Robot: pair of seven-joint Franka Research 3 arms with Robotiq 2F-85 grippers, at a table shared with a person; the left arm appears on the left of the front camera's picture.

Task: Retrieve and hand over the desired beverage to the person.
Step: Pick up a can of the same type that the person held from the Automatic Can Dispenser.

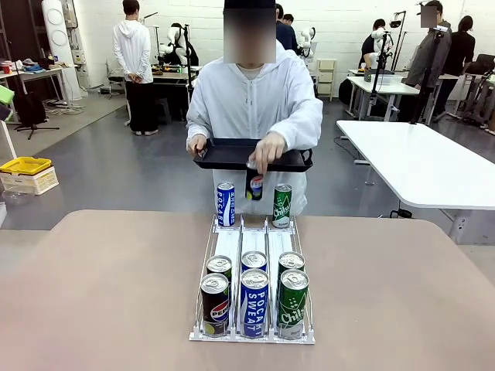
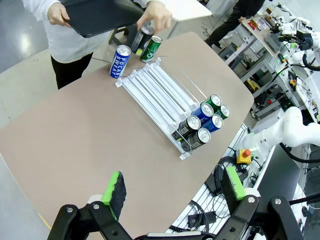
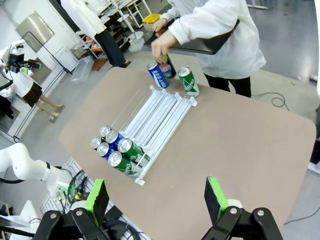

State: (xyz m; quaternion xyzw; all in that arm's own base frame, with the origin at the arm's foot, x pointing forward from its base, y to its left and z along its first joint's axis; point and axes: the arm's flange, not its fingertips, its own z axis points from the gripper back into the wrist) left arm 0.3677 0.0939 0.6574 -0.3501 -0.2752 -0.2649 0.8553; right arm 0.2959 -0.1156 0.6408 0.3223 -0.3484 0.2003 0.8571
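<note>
The person (image 1: 251, 100) in a white jacket stands at the far side, holding a black tray (image 1: 224, 154) in one hand. Their other hand (image 1: 268, 149) grips a dark can (image 1: 255, 186) over the far end of the white can rack (image 1: 251, 247). A blue Pocari Sweat can (image 1: 225, 205) and a green can (image 1: 282, 205) stand at that far end. Several cans (image 1: 254, 297) fill the rack's near end. Nothing marks which beverage is the desired one. My left gripper (image 2: 174, 187) and right gripper (image 3: 156, 199) hang open high above the table, far from the cans (image 2: 202, 122) (image 3: 115, 147).
The brown table (image 1: 108, 294) lies bare around the rack (image 2: 160, 92) (image 3: 155, 117). A white table (image 1: 433, 162) stands at the back right. Other people and workbenches are far behind. Cables and an emergency stop button (image 2: 243, 155) lie below the table's near edge.
</note>
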